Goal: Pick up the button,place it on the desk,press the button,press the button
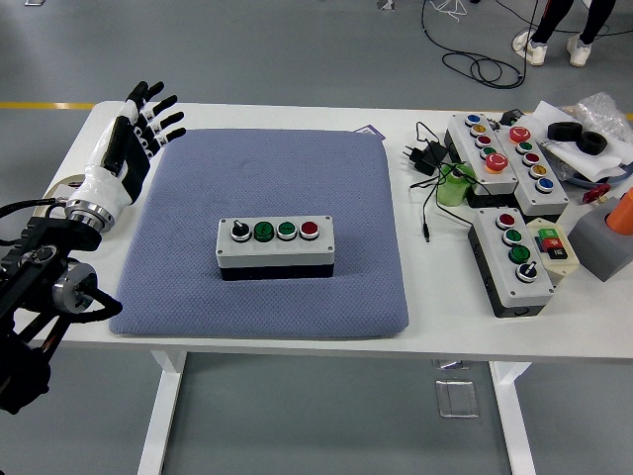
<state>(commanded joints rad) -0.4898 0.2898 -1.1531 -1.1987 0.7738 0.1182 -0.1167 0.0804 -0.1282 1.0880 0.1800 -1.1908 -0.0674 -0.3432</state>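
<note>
Looking from the near table edge outward, I am seeing my left arm coming in at the lower left corner, black links rising toward a white forearm. Just beyond the near edge, the blue-grey pad is covering most of the left half of the table, and the grey button box is sitting upright near its middle, with a black selector knob, two green buttons and a red button along its top. Nothing is touching it.

My left hand is hovering farther back, over the pad's far left corner, well apart from the box. I am holding my fingers spread wide and straight, gripping nothing. My right hand is not showing anywhere.

Off to the right of the pad, a second grey control box is lying on the bare table, and behind it two longer boxes with red, blue and yellow buttons are lying side by side, with a black power adapter and its cable just beside them.

Judging progress: the box is already resting flat, so the placing part is looking done. I cannot tell from here whether either press has been made. If presses are remaining, I am needing to bring the hand back across the pad and down onto a button.
</note>
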